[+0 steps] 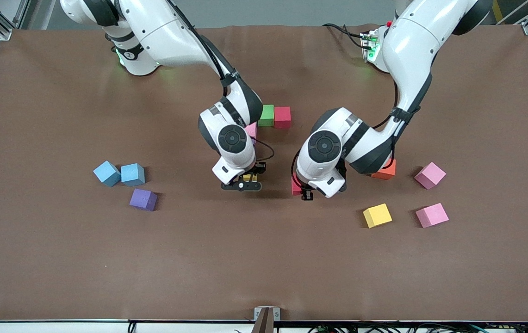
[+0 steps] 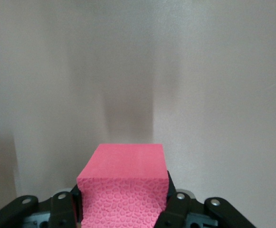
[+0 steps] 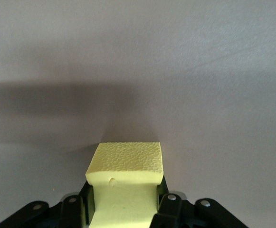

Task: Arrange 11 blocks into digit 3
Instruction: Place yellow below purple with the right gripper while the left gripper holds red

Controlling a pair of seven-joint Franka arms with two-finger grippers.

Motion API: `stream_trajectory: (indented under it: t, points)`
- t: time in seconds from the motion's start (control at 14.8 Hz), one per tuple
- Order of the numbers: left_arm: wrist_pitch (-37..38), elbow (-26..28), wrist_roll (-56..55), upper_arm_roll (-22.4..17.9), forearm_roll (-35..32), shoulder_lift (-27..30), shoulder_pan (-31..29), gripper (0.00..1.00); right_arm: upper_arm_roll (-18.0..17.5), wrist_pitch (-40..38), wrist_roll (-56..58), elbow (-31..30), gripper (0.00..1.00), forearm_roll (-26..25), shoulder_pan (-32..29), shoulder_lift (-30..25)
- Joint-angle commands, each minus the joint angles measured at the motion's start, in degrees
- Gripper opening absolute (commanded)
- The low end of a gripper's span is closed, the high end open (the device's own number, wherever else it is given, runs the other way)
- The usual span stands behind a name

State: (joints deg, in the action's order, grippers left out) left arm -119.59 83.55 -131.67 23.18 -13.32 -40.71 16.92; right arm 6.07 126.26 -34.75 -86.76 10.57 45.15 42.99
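Carrying two blocks at once toward a figure barely begun. Lying loose nearest the front camera: a yellow block point(image 1: 377, 215) and a pink block point(image 1: 431, 215) toward the left arm's end of the table, a purple block point(image 1: 143, 199) toward the right arm's end. Farther up: a second pink block point(image 1: 429, 175), an orange block point(image 1: 384, 171) half hidden under the left arm, and two blue blocks point(image 1: 107, 173) point(image 1: 133, 174) touching each other. Hanging over the middle of the table: left gripper point(image 1: 307, 193), fingers point(image 2: 176, 209) pinching a red block point(image 2: 123, 190) by its sides; right gripper point(image 1: 241, 183), fingers point(image 3: 164, 204) squeezing a pale yellow block point(image 3: 126, 178) hard enough to dent the foam. Farthest from the camera: a green block point(image 1: 266, 115) and a red one point(image 1: 282, 117) touching side by side, with a sliver of a third pink block point(image 1: 251, 130) showing beside the right arm, likely the top stroke of the 3. Calling next for lowering each held block flush against that row or just below it, edges square, then spreading the fingers without nudging neighbours; keeping the two wrists apart, close as they hang. Most of the eleven not yet placed.
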Motion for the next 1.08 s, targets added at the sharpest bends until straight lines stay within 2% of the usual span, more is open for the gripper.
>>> stream_trajectory:
  t: [0.0, 1.01]
  points:
    - [0.2, 2.0, 0.4, -0.1, 0.9, 2.0, -0.6, 0.00, -0.2, -0.8, 4.4, -3.7, 0.37, 0.5, 0.2, -1.9]
    - [0.2, 3.3, 1.2, -0.1, 0.3, 2.1, -0.5, 0.01, 0.0, -1.9, 5.0, -3.6, 0.38, -1.3, 0.2, -1.9]
